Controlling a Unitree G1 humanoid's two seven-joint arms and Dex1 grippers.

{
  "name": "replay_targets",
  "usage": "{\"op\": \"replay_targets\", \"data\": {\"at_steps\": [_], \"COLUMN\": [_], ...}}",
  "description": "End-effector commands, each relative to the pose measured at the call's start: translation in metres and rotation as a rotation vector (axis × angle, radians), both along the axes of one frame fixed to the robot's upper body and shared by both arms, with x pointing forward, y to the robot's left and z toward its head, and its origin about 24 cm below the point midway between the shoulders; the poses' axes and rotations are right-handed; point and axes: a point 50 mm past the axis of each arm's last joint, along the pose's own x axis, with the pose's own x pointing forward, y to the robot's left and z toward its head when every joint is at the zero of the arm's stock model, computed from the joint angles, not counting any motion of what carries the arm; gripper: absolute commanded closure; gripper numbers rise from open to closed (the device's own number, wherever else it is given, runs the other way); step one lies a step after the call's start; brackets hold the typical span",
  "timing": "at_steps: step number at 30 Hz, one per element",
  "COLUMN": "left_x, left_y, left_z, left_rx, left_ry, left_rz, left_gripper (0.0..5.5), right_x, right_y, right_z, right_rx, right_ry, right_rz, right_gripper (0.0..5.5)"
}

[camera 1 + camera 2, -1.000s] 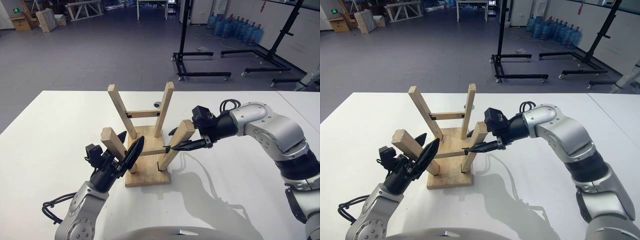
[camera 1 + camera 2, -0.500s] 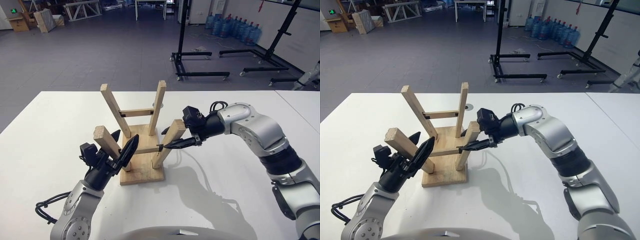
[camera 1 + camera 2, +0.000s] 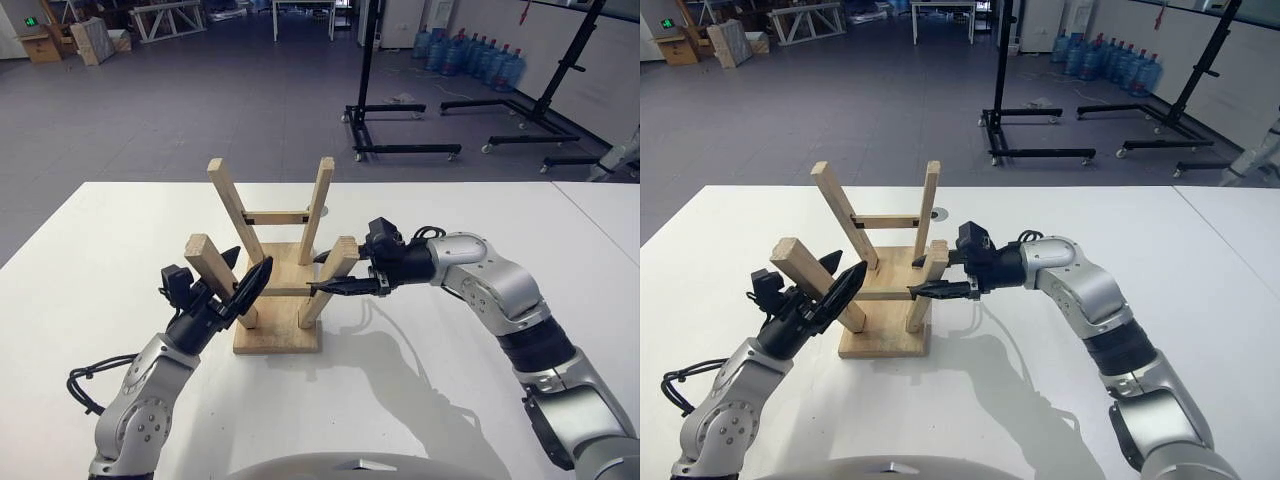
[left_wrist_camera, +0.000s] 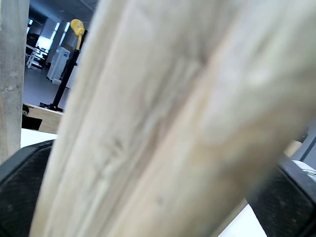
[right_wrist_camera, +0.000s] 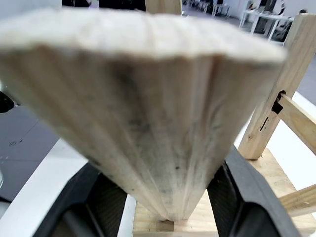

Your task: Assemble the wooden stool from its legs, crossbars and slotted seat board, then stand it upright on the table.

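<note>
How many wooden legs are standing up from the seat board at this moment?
4. The far left leg and far right leg stand behind; the near left leg is in the left gripper, the near right leg in the right gripper. None seems hidden.

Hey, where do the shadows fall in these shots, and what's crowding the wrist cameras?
Left eye view: the right arm throws a soft grey shadow on the white table, toward the robot. Left wrist view: the near left leg sits right at the lens. Right wrist view: the near right leg does too.

Silver arms [image 3: 500, 290] — black fingers [image 3: 255, 281], cables [image 3: 85, 385]
</note>
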Motion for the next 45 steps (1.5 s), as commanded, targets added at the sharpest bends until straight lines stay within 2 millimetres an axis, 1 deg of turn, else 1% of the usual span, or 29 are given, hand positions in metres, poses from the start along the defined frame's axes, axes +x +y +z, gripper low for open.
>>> {"op": "replay_targets", "data": {"at_steps": [1, 7, 8, 10, 15, 21, 24, 26, 31, 33, 37, 38, 39, 40, 41, 42, 44, 45], "left_x": [0.0, 0.006, 0.007, 0.008, 0.014, 0.017, 0.019, 0.02, 0.024, 0.024, 0.025, 0.025, 0.025, 0.025, 0.025, 0.025, 0.025, 0.025], "left_y": [-0.034, -0.04, -0.04, -0.039, -0.03, -0.027, -0.025, -0.023, -0.021, -0.02, -0.019, -0.019, -0.019, -0.019, -0.019, -0.019, -0.02, -0.021], "left_z": [-0.009, -0.009, -0.009, -0.008, -0.003, 0.003, 0.005, 0.006, 0.009, 0.012, 0.013, 0.013, 0.013, 0.012, 0.012, 0.011, 0.009, 0.008], "left_rx": [-0.033, -0.034, -0.031, -0.023, 0.0, 0.01, 0.015, 0.019, 0.026, 0.015, 0.008, 0.01, 0.012, 0.013, 0.014, 0.014, 0.017, 0.018], "left_ry": [0.05, 0.035, 0.032, 0.026, 0.004, -0.022, -0.029, -0.033, -0.045, -0.06, -0.072, -0.072, -0.071, -0.07, -0.069, -0.065, -0.054, -0.049], "left_rz": [-0.251, -0.287, -0.29, -0.293, -0.282, -0.279, -0.278, -0.275, -0.276, -0.279, -0.278, -0.277, -0.278, -0.278, -0.278, -0.282, -0.293, -0.297], "left_gripper": [0.1, 0.1, 0.1, 0.1, 0.1, 0.1, 0.1, 0.1, 0.1, 0.1, 0.1, 0.1, 0.1, 0.1, 0.1, 0.1, 0.1, 0.1], "right_x": [-0.016, -0.012, -0.011, -0.012, -0.012, -0.012, -0.019, -0.02, -0.016, -0.015, -0.018, -0.021, -0.024, -0.026, -0.027, -0.024, -0.018, -0.018], "right_y": [0.008, 0.0, 0.0, -0.002, -0.017, -0.045, -0.05, -0.051, -0.061, -0.065, -0.066, -0.063, -0.059, -0.053, -0.047, -0.041, -0.031, -0.027], "right_z": [-0.039, -0.034, -0.031, -0.026, -0.017, -0.009, 0.004, 0.018, 0.061, 0.084, 0.12, 0.125, 0.125, 0.115, 0.1, 0.076, 0.02, 0.002], "right_rx": [-0.061, -0.032, -0.014, 0.014, 0.068, 0.11, 0.181, 0.245, 0.407, 0.482, 0.581, 0.587, 0.581, 0.553, 0.509, 0.465, 0.351, 0.312], "right_ry": [0.228, 0.209, 0.204, 0.199, 0.16, 0.101, 0.08, 0.05, -0.077, -0.15, -0.243, -0.245, -0.235, -0.183, -0.123, -0.022, 0.135, 0.172], "right_rz": [0.033, -0.026, -0.038, -0.051, -0.126, -0.266, -0.266, -0.271, -0.323, -0.327, -0.283, -0.256, -0.23, -0.203, -0.187, -0.188, -0.216, -0.221], "right_gripper": [3.46, 3.46, 3.09, 2.73, 2.73, 2.73, 2.73, 2.73, 2.73, 2.73, 2.73, 2.73, 2.73, 2.73, 2.73, 2.73, 2.73, 2.73]}}
